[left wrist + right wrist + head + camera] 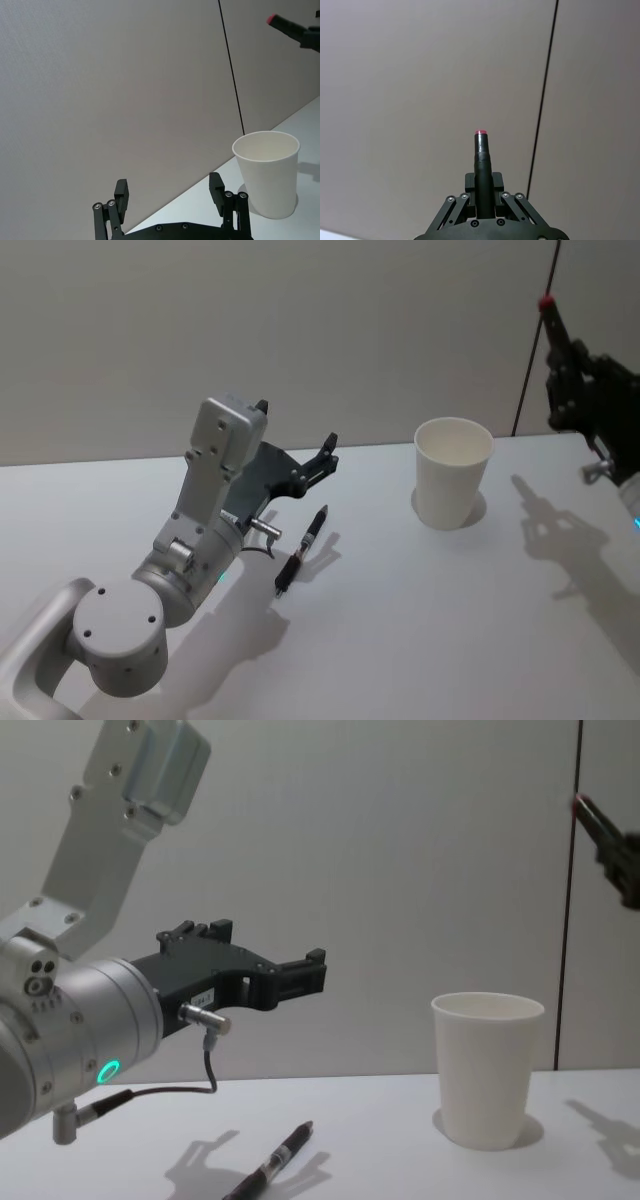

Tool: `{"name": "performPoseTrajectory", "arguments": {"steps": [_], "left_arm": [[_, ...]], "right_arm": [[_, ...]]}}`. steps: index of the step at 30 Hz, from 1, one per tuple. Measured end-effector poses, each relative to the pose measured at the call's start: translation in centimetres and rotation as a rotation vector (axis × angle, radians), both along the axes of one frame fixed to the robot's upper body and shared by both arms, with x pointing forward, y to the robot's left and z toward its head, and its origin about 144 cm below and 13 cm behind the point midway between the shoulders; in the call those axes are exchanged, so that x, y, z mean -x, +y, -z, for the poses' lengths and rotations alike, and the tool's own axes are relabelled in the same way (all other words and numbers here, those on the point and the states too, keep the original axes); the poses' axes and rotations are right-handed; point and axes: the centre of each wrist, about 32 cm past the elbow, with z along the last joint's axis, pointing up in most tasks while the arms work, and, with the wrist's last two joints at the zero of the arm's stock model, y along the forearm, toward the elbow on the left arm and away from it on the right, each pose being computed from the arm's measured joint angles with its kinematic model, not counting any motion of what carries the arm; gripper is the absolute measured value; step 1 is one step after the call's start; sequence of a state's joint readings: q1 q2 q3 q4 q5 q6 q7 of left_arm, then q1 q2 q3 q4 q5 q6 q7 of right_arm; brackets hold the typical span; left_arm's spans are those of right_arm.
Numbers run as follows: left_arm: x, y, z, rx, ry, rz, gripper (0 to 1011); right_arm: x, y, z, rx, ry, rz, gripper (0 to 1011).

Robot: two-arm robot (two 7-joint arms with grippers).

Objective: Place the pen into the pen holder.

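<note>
My left gripper (169, 182) hangs above the table (420, 640) with its 2 fingers spread wide and nothing between them. Beneath it the black pen (302, 551) lies flat on the table, untouched. Ahead of the fingertips and well apart stands the pen holder (452, 472), upright, with no pen in it. Past the holder and higher than this hand, my right gripper (481, 181) is pinched on a red-tipped pen (480, 152), red end pointing up.

What worries me:

- **Picking up the black pen:** it lies flat, so closing on it off-centre could roll it away or scrape the fingers on the table.
- **Tipping the holder:** it looks like a light paper cup, and a pen that catches the rim or goes in at a slant could knock it over.
- **Arms clashing:** if both arms head for that 1 cup, I judge they could collide above it.
</note>
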State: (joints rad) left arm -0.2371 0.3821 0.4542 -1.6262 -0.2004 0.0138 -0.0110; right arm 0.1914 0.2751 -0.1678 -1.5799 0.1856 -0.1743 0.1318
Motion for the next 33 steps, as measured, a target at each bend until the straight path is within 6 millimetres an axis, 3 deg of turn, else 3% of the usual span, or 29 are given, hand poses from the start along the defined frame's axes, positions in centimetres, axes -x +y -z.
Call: {"name": "performPoseTrajectory", "arguments": {"steps": [14,33], "left_arm": [[0.0,0.0,0.0,0.0,0.0,0.0,1001],[0.0,0.0,0.0,0.0,0.0,0.0,1001]], "right_arm": [[-5.3,2.0,-0.3,0.009,-0.167,-0.126,187],[-7.8,4.4,1.7,0.049,-0.146,-0.199,187]]}}
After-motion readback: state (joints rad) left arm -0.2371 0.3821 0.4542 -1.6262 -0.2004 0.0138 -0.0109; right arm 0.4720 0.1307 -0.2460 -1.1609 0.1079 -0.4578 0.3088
